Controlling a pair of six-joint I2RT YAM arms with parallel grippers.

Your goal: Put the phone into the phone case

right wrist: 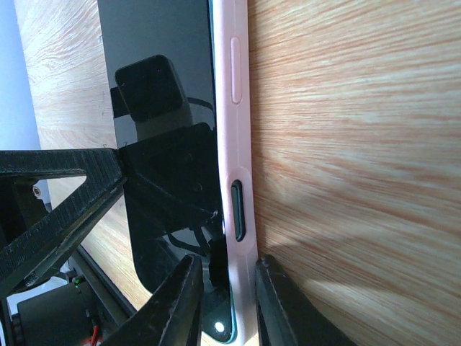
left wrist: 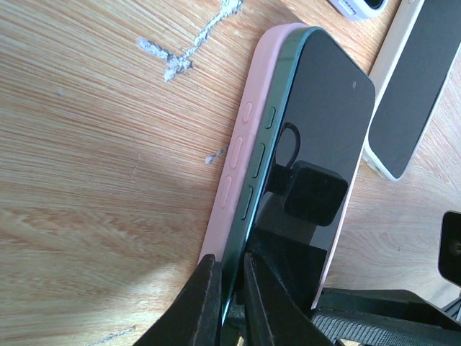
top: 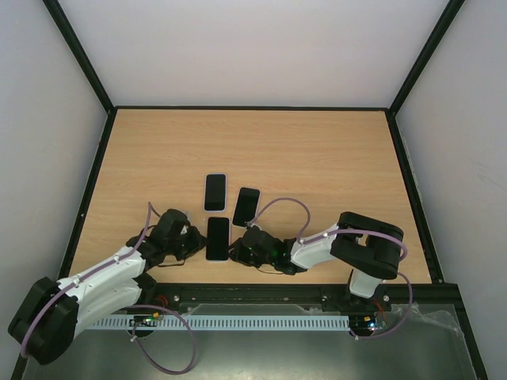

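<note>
Left end effector [left wrist: 229, 272] and right end effector [right wrist: 227, 272] clamp the phone case [left wrist: 235, 155].

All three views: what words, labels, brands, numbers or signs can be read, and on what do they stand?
None can be read in any view.
The phone screen is dark, the pink case shows only moulded buttons, and the two other phones and the table carry no visible print.

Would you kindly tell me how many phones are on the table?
3. The nearest phone, in a pink case; a second phone directly beyond it; a third phone, tilted, to the right.
</note>
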